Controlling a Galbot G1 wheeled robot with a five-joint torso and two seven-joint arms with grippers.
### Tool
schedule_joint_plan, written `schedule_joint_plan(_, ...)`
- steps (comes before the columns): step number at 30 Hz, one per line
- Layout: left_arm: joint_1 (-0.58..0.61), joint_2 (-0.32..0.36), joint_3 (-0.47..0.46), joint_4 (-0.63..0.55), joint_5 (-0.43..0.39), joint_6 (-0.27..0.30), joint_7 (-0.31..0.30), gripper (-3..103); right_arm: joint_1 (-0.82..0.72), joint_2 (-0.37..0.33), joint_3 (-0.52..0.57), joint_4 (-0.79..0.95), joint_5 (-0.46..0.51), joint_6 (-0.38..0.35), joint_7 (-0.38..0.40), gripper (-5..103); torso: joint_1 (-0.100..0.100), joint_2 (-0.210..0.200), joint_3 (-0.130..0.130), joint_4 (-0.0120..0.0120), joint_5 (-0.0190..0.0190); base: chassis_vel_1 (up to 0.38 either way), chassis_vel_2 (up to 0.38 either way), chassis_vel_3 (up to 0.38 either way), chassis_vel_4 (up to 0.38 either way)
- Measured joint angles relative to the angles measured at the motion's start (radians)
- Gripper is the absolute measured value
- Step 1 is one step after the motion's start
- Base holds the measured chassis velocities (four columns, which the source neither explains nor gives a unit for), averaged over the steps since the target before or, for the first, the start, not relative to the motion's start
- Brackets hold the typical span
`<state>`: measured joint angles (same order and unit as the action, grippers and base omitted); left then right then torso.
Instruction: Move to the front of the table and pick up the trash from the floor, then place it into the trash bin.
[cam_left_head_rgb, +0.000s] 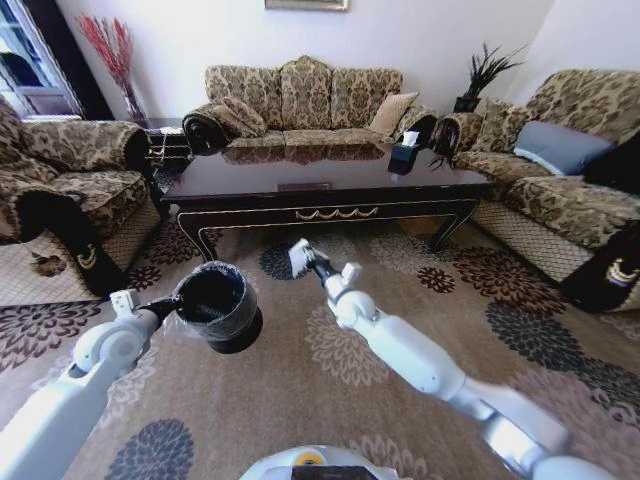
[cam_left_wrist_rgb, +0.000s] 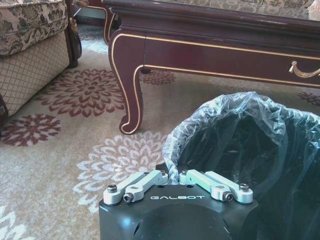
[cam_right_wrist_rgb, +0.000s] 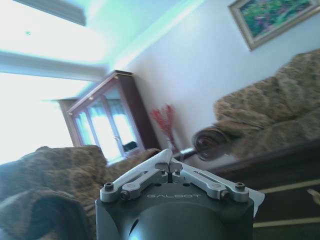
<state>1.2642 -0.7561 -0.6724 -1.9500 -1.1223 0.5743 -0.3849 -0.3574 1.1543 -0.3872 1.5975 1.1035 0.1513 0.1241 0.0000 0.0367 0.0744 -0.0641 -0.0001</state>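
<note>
My left gripper (cam_left_head_rgb: 172, 306) is shut on the rim of the black trash bin (cam_left_head_rgb: 216, 303) and holds it above the carpeted floor (cam_left_head_rgb: 300, 390). In the left wrist view the left gripper (cam_left_wrist_rgb: 174, 174) pinches the bin's (cam_left_wrist_rgb: 250, 150) puffed plastic liner. My right gripper (cam_left_head_rgb: 305, 260) is raised in front of the dark table (cam_left_head_rgb: 320, 180) and is shut on a flat white paper piece of trash (cam_left_head_rgb: 298, 252). In the right wrist view the paper (cam_right_wrist_rgb: 159, 159) sticks out between the closed fingers of the right gripper (cam_right_wrist_rgb: 171, 168). The paper is to the right of the bin and farther forward.
Patterned sofas stand left (cam_left_head_rgb: 70, 190), behind (cam_left_head_rgb: 300, 100) and right (cam_left_head_rgb: 570, 170) of the table. A tissue box (cam_left_head_rgb: 403, 153) sits on the tabletop. The table's carved leg (cam_left_wrist_rgb: 131, 95) is close to the bin. Open carpet lies between me and the table.
</note>
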Motion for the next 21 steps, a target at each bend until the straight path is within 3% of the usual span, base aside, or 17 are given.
schedule_joint_plan(5, -0.002, -0.004, 0.0, 0.008, 0.0, -0.001, 0.0, 4, 0.094, 0.02, -0.043, 0.02, 0.066, 0.001, -0.082, 0, 0.0, 0.0, 0.0, 0.0, -0.0001, 0.0, 0.0, 0.0, 0.0)
schedule_joint_plan(9, -0.008, -0.005, -0.006, 0.017, -0.001, -0.002, 0.0, 4, 0.167, 0.033, -0.139, 0.08, 0.114, -0.019, -0.136, 0, 0.0, 0.0, 0.0, -0.0005, -0.0002, 0.0, 0.0, 0.0, 0.0)
schedule_joint_plan(14, -0.016, -0.008, -0.009, 0.018, -0.004, -0.004, 0.0, 4, 0.185, 0.08, -0.243, 0.072, 0.093, -0.018, -0.135, 0, 0.0, 0.0, 0.0, 0.0001, -0.0002, 0.0, 0.0, 0.0, 0.0)
schedule_joint_plan(21, -0.019, -0.013, -0.004, 0.02, -0.004, -0.004, 0.002, 4, 0.172, 0.141, -0.297, -0.019, 0.04, -0.005, -0.142, 0, 0.0, 0.0, 0.0, -0.0003, -0.0001, 0.0, 0.0, 0.0, 0.0)
